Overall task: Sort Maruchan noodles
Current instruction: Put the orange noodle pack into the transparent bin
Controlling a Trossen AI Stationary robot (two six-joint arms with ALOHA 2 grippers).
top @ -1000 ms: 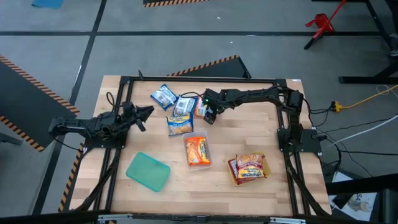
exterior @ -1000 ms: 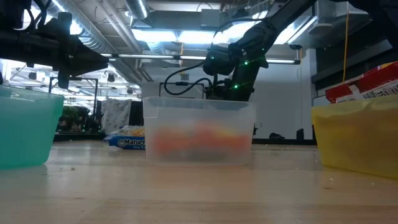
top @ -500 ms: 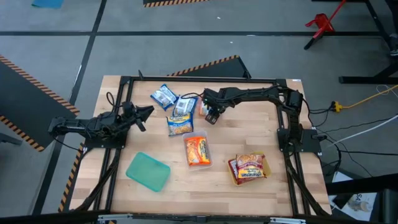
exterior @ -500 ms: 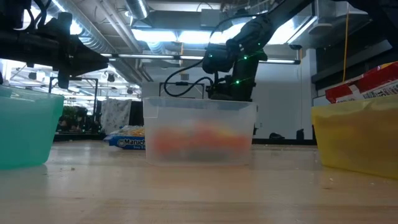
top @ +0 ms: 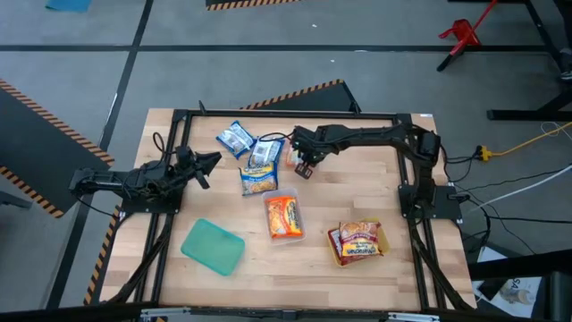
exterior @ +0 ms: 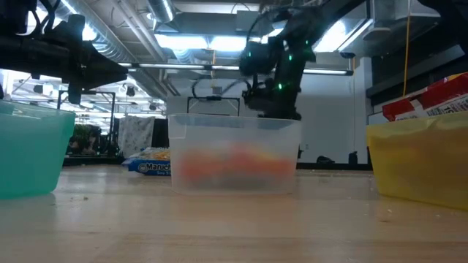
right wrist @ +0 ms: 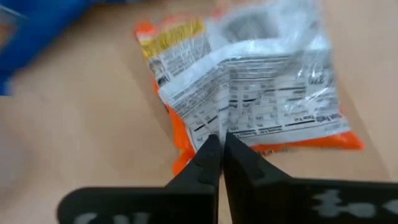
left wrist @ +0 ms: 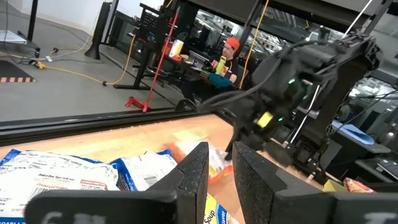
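An orange noodle packet (right wrist: 249,81) hangs just above the table with its white printed back up, at the far middle (top: 288,157). My right gripper (right wrist: 221,148) is shut on it and reaches in from the right (top: 302,168). Two blue-white packets (top: 235,139) (top: 263,150) and a yellow-blue one (top: 257,180) lie just left of it. Another orange packet (top: 284,217) lies in the clear tray (exterior: 234,131). Red packets (top: 357,241) fill the yellow tray (exterior: 420,161). My left gripper (top: 213,161) hovers at the left, its fingers (left wrist: 194,171) narrowly apart with nothing between them. My right gripper pinches the orange packet's raised back seam (right wrist: 222,127) between its two fingers, near the packet's end edge. The fingers come from above, slanting down. The packet is being lifted off the table.
A teal tray (top: 213,246) sits near the front left. The arms' black frame rails (top: 286,114) run along the table's edges. Bare wood lies at the far right and along the front edge. A person sits in the room beyond the table (left wrist: 229,53).
My right gripper has closed its fingers on the orange packet, and its wrist has swung from a slant to stand more upright over the packet. The packet has come up off the table. My left arm has kept still.
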